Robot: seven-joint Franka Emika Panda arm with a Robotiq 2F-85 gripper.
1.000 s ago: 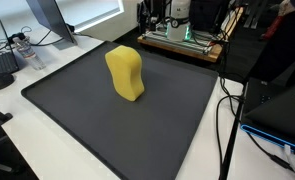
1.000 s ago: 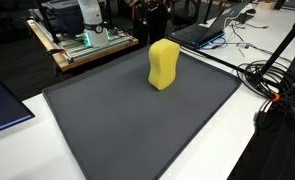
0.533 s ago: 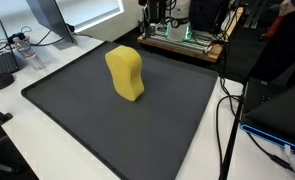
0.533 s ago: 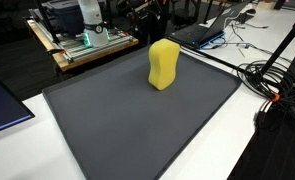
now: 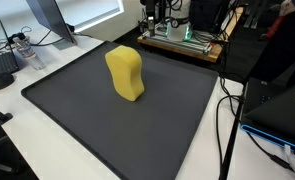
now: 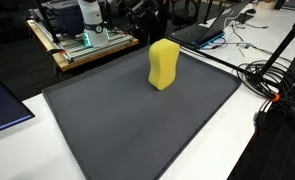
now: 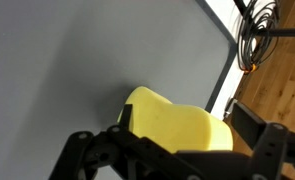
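A block (image 5: 126, 73) stands upright on a mat (image 5: 117, 125), nearer its far edge. The mat lies on a table (image 5: 37, 142), cables (image 6: 272, 82) beside it, a platform (image 6: 85, 50) behind.

I count one yellow foam block (image 5: 126, 73); one dark mat (image 5: 107, 125) under it; one wooden board (image 5: 183, 46) of electronics; one monitor (image 5: 49, 18); one laptop (image 6: 205, 32); cables (image 6: 272, 78) too tangled to number; my one pincer (image 7: 179, 125), two fingers (image 7: 87, 152).
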